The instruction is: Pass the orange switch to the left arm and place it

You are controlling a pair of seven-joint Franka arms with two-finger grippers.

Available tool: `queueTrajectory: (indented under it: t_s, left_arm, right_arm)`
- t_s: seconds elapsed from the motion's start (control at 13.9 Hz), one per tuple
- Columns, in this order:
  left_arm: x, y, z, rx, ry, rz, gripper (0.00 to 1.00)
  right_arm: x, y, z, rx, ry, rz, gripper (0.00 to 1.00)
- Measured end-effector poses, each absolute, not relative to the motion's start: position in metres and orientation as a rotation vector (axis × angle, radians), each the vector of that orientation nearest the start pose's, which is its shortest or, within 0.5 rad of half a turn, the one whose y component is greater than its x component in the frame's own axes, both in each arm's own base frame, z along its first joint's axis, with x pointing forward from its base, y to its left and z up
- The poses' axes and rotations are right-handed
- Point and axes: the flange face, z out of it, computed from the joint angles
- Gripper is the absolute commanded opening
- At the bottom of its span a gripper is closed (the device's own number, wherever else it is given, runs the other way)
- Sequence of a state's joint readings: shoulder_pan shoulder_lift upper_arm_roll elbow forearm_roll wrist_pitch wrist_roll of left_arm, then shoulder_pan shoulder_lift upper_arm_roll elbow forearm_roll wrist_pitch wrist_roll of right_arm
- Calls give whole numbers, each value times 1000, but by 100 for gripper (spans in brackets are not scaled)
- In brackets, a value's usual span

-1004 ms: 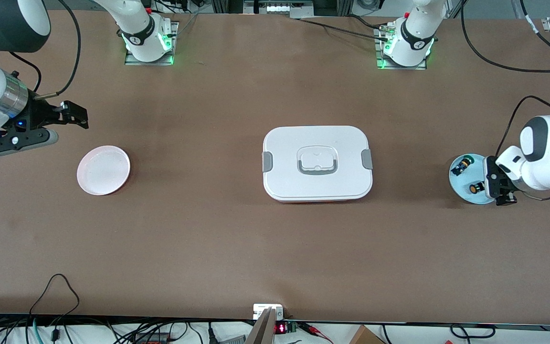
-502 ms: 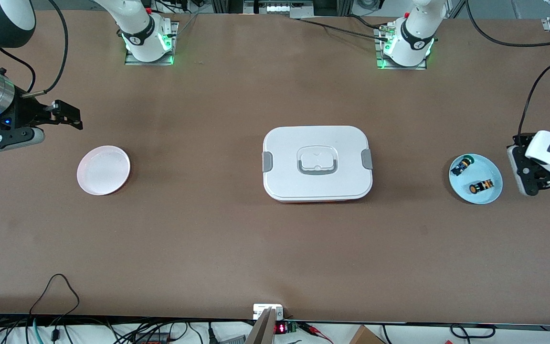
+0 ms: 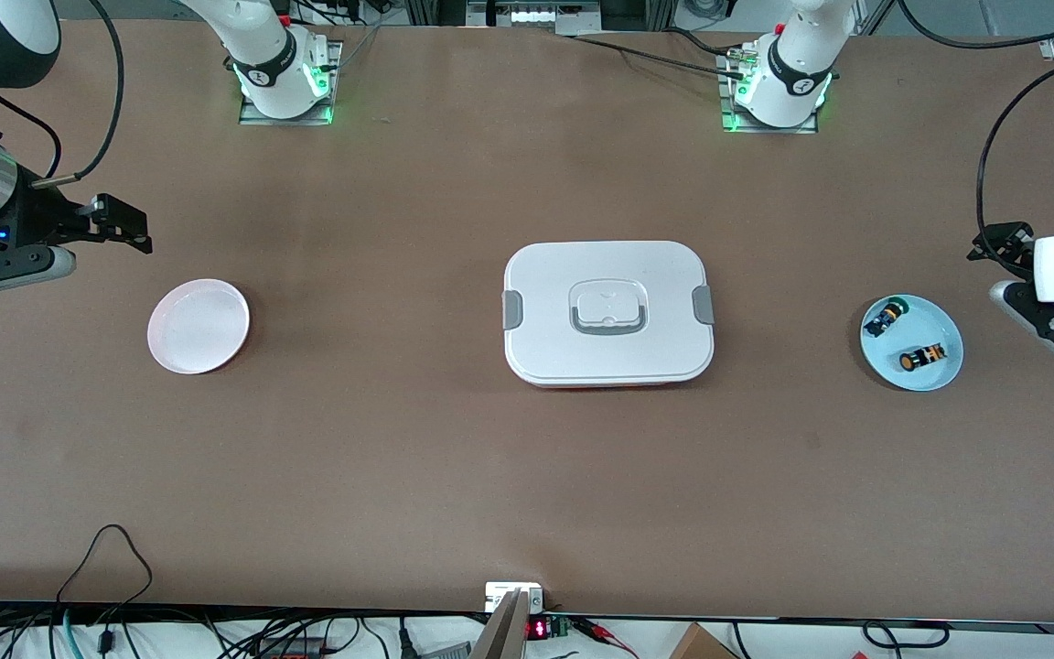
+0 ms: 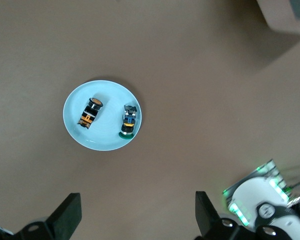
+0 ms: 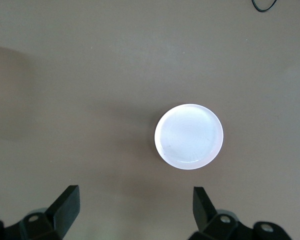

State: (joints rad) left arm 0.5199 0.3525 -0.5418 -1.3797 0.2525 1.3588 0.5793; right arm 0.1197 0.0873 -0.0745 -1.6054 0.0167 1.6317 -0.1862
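Note:
The orange switch [image 3: 920,357] [image 4: 90,111] lies on its side on a light blue plate [image 3: 937,322] [image 4: 105,139], next to a green-capped switch [image 3: 884,318] [image 4: 129,120]. My left gripper [image 3: 1026,297] [image 4: 138,210] hangs open and empty over bare table just past the blue plate, at the left arm's end. The white box [image 3: 545,284] stands shut in the middle of the table. My right gripper [image 3: 129,229] [image 5: 135,205] is open and empty over the table beside a pale pink plate [image 3: 198,326] [image 5: 189,136].
The pink plate has nothing on it. Both arm bases [image 3: 285,78] [image 3: 779,87] stand along the table edge farthest from the front camera. Cables [image 3: 106,549] trail at the nearest edge. A corner of the box [image 4: 290,15] shows in the left wrist view.
The left gripper pulled back off the blue plate toward its end of the table, uncovering the orange switch. The right gripper drifted slightly toward its own end. Both stayed open.

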Motion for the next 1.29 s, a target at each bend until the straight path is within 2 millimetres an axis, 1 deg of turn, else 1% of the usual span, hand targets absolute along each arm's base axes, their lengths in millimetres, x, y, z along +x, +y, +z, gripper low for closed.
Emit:
queueTrajectory:
  t_s: [0.14,0.22,0.29,0.36,0.43,0.5,0.57,0.79,1.0,1.29]
  left_arm:
    - [611,38,534,-3065,594,463,100]
    - [609,27,544,-3101,433,416,100]
    - [608,20,553,-3117,289,345,100]
    - [608,18,559,-3118,192,253,100]
    - [606,18,562,-3109,141,160,100]
    - [601,18,562,-3099,118,94,100]
    - [594,17,561,-3092,107,63,100]
    - [574,11,562,-3097,110,50,100]
    - [571,-3,562,-3097,138,50,100]
    - [570,-3,560,-3097,136,72,100]
  right_arm:
    - [582,30,564,-3105,-358,92,100]
    - [582,29,564,-3105,-358,92,100]
    - [582,29,564,-3106,-358,91,100]
    - [582,29,565,-3106,-358,90,100]
    - [582,29,565,-3106,-358,89,100]
    - [582,29,565,-3106,-358,88,100]
    - [582,29,565,-3106,-358,88,100]
    - [582,29,566,-3106,-358,87,100]
    - [582,29,566,-3106,-358,87,100]
    - [582,29,565,-3106,-358,88,100]
